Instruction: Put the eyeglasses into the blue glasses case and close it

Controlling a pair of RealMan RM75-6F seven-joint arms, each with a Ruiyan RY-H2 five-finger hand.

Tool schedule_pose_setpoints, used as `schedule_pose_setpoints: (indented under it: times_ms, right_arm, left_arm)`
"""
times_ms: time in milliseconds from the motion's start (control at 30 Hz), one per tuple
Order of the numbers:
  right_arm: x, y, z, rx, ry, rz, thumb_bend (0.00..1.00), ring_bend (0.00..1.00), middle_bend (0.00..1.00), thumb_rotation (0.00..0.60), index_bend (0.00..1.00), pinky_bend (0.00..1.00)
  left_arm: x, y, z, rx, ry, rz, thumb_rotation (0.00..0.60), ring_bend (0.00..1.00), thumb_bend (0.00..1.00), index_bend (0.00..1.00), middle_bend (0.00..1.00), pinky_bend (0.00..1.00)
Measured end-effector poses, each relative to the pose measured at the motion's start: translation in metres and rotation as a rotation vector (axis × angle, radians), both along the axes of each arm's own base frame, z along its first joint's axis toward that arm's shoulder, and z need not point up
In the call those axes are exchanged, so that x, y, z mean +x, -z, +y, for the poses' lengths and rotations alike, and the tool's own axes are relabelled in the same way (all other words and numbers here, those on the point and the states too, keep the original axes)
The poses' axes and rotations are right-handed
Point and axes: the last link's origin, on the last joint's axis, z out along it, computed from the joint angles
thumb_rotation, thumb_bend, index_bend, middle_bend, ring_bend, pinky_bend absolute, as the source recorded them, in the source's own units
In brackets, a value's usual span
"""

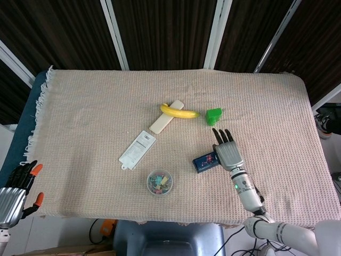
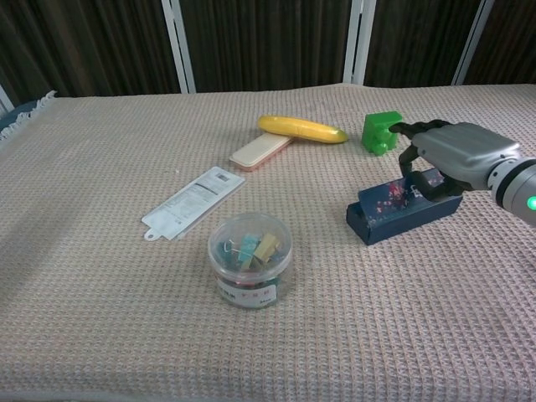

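The blue glasses case lies right of centre on the cloth, its patterned lid nearly shut but still partly open. My right hand rests on the case's right end, and its fingertips hook down over the far edge. The same right hand shows in the chest view, pressing on the lid. No eyeglasses show in either view. My left hand hangs off the table's near left corner, fingers apart and holding nothing.
A green block stands just beyond the right hand. A banana lies across a pink flat case further back. Nearer are a white packet and a clear tub of clips.
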Motion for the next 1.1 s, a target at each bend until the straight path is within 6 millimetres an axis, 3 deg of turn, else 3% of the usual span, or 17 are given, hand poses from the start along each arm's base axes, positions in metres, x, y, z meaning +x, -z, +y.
schedule_pose_setpoints:
  times_ms: [167,333,667,900,1100]
  right_arm:
    - [0.000,0.002,-0.006,-0.007,0.003,0.010,0.65,0.00,0.10,0.600,0.52,0.00]
    - [0.001,0.001,-0.013,-0.040,-0.003,0.019,0.56,0.00,0.10,0.600,0.45,0.00]
    - [0.002,-0.016,-0.007,-0.035,-0.039,-0.008,0.37,0.00,0.06,0.600,0.40,0.00]
    - [-0.001,-0.040,0.007,0.037,-0.071,0.027,0.36,0.00,0.02,0.600,0.38,0.00]
    - [-0.002,-0.039,0.011,0.122,-0.063,0.078,0.35,0.00,0.00,0.600,0.36,0.00]
  left_arm:
    - [0.000,0.000,0.000,0.001,0.001,0.000,0.600,0.00,0.43,0.00,0.00,0.09]
    - [0.000,-0.001,0.000,0.001,0.000,-0.001,0.600,0.00,0.43,0.00,0.00,0.09]
    - [0.000,-0.001,-0.001,0.004,0.001,-0.005,0.600,0.00,0.43,0.00,0.00,0.09]
    - [0.001,0.001,0.000,-0.004,0.002,0.001,0.600,0.00,0.43,0.00,0.00,0.08]
    - [0.001,0.003,0.001,-0.008,0.003,0.006,0.600,0.00,0.43,0.00,0.00,0.09]
